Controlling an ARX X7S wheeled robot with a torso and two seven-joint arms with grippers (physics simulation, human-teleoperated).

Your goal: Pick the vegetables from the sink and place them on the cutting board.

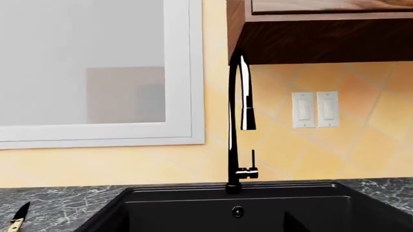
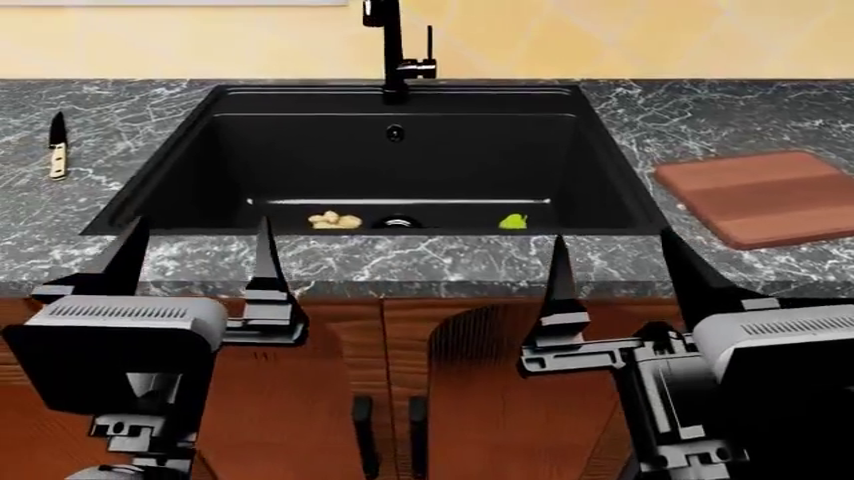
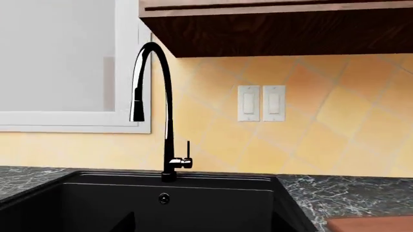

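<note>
Sink: deep matte black rectangular basin, the landmark, sunk in grey marbled counter.
Board: flat reddish-brown wooden cutting board, right of the sink, lying bare to receive vegetables.
Left gripper: jaws spread, empty, short of the sink's near rim.
Right gripper: likewise spread, empty.
Ginger: knobby tan root, on the sink floor left of the drain.
Pepper: lime-green lobed bell pepper, right of the drain.

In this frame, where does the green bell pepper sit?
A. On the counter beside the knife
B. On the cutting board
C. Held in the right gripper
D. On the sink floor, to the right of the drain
D: in the head view the bell pepper lies on the sink floor right of the drain, with the ginger left of it; the cutting board is bare and both grippers are open, holding nothing.
</note>
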